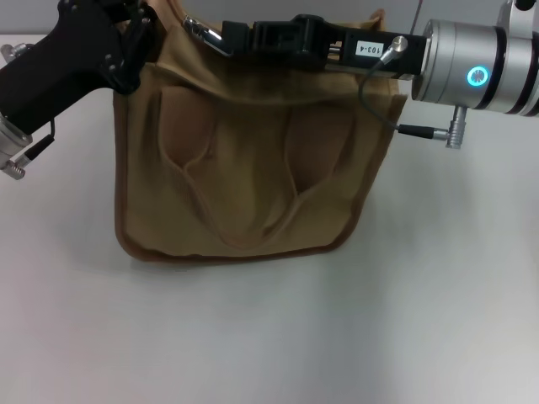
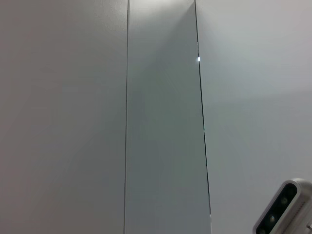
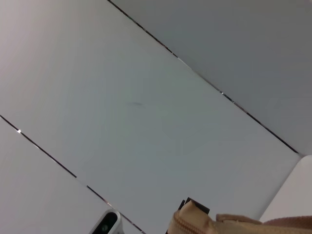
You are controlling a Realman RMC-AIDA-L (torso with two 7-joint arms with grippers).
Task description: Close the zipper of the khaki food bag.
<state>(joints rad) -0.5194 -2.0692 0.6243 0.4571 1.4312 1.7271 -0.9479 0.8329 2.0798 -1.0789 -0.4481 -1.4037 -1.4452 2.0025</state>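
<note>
The bag (image 1: 253, 185) hangs above the bench (image 1: 269, 337). Right end effector (image 1: 221, 38) seems clenched on the zipper (image 1: 200, 32) pull at the bag's top; left end effector (image 1: 139, 34) braces the corner, grip unclear. Next, likely pull along the top.

Khaki food bag (image 1: 244, 185) — top edge w/ zipper hidden behind both arms; left end effector (image 1: 139, 34) cut off by frame top, right end effector (image 1: 210, 35) fingertips indistinct.

We read only one marking: a small white label (image 1: 368, 49) on the right arm's black tool body, printed "103-4". Nothing else carried legible text.
</note>
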